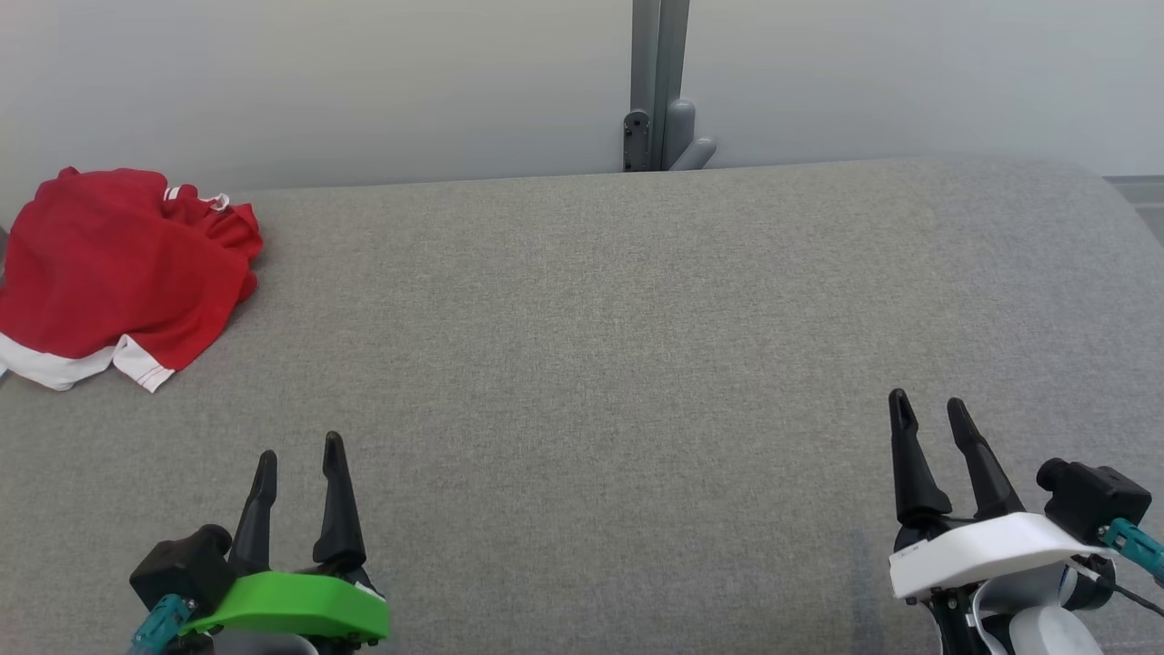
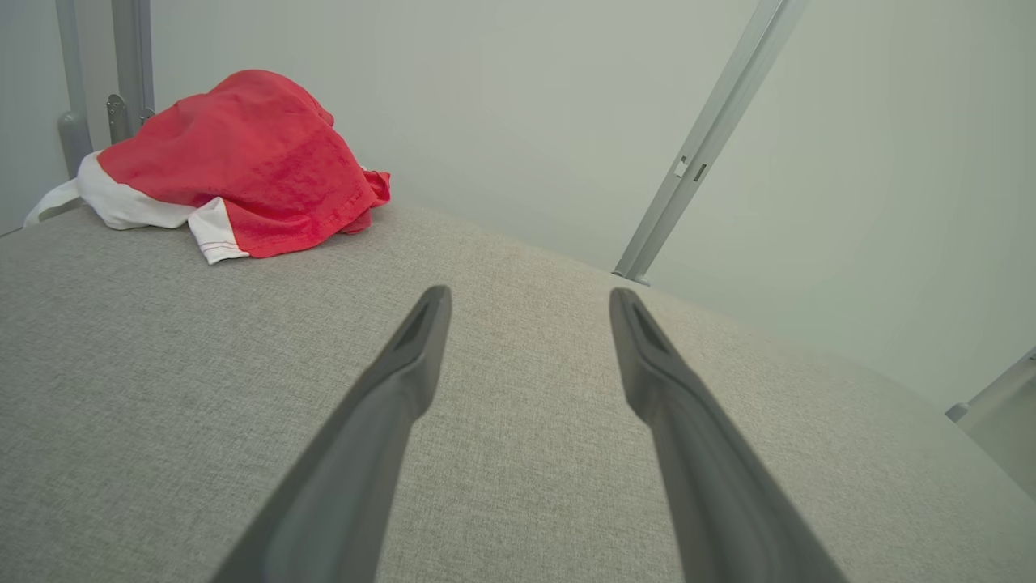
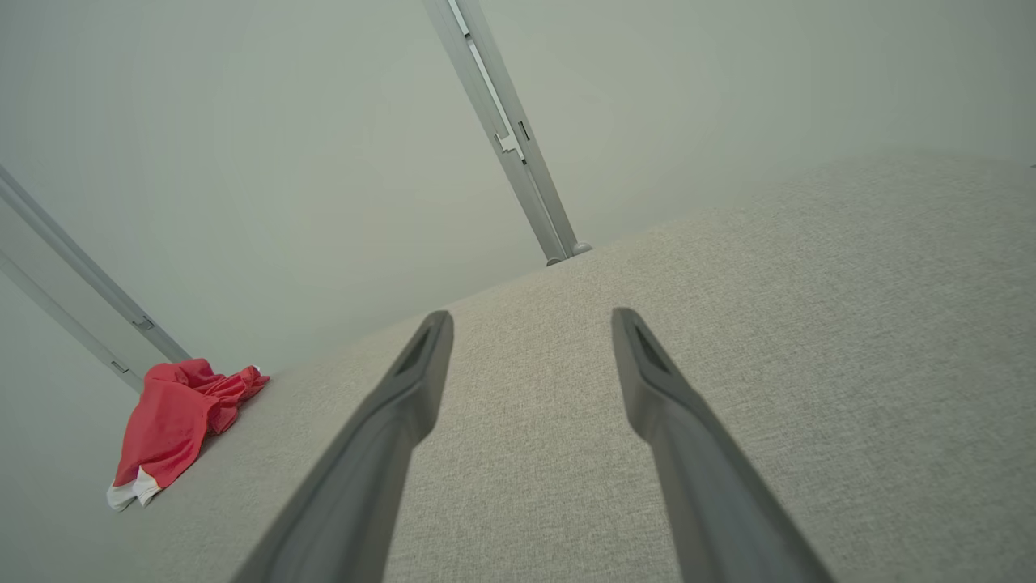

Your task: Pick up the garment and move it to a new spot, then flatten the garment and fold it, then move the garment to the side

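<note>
garment point(image 1: 118, 273): red w/ white trim, a crumpled heap at the far-left corner of the top, close to the back edge. Might hang over the left side a bit, can't tell from here
left gripper point(image 1: 300, 447): near-left, fingers spread wide, nothing between them, pointing away from the robot
right gripper point(image 1: 928, 400): near-right, same deal, spread and holding nothing
which way: garment lies ahead and to the left of the left gripper, well apart. From the right gripper it's across the whole top
nearer arm: left, no contest. Imo left should reach first, right would have to cross over
long axis: can't rly call one, it's a lump, about as wide as deep
hem point(image 1: 136, 364): white band along the near side of the heap, one corner poking toward the robot. Prob the easiest bit to pinch
top point(image 1: 591, 364): grey woven fabric, flat, rounded at the far-right corner. Lots of grey btw the grippers and the back, so there's room to lay the garment out
room: plain pale wall point(image 1: 364, 82) right behind, grey metal post point(image 1: 659, 82) at back-middle
stage: nothing picked up yet, looks like step 1 hasn't started
</note>
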`<state>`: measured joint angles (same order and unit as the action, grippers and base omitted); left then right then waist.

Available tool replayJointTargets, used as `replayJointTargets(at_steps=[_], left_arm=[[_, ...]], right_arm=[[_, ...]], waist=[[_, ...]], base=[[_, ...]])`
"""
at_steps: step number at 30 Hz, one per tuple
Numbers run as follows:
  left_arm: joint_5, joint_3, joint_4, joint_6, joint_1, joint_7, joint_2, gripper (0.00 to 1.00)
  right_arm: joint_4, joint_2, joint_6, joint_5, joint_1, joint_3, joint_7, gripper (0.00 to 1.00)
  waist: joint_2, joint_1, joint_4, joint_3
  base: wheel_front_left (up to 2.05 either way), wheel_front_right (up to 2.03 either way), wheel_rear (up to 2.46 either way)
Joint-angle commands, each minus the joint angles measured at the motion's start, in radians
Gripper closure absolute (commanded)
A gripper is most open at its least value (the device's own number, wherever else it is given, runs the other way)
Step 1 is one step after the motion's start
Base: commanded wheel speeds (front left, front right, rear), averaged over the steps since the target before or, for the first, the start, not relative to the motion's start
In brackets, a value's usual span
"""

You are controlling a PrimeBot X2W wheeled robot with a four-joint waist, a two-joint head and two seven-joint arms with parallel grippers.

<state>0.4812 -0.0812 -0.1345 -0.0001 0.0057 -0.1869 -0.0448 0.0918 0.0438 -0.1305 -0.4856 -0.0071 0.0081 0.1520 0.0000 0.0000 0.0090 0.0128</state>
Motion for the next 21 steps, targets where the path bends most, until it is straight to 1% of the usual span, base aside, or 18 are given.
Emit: replayJointTargets(at_steps=[1, 11, 18, 21], left_arm=[[-0.031, 0.0, 0.003, -0.002, 0.007, -0.011, -0.007, 0.0], [-0.125, -0.004, -0.021, -0.008, 0.014, -0.03, -0.007, 0.0], [-0.135, -0.002, -0.032, -0.009, 0.017, -0.04, -0.008, 0.0], [-0.156, -0.001, -0.037, -0.009, 0.017, -0.045, -0.008, 0.0]], right_arm=[[-0.007, 0.006, 0.0, 0.035, 0.003, 0.002, 0.014, 0.0], [-0.004, 0.007, 0.0, 0.145, 0.008, 0.017, 0.043, 0.0], [-0.007, 0.008, 0.0, 0.201, 0.011, 0.024, 0.059, 0.0], [-0.006, 0.008, 0.0, 0.227, 0.013, 0.03, 0.066, 0.0]], waist=[[0.0, 0.0, 0.0, 0.0], [0.0, 0.0, 0.001, 0.004], [0.0, 0.0, 0.003, 0.007], [0.0, 0.0, 0.003, 0.008]], base=[[0.0, 0.0, 0.0], [0.0, 0.0, 0.0], [0.0, 0.0, 0.0], [0.0, 0.0, 0.0]])
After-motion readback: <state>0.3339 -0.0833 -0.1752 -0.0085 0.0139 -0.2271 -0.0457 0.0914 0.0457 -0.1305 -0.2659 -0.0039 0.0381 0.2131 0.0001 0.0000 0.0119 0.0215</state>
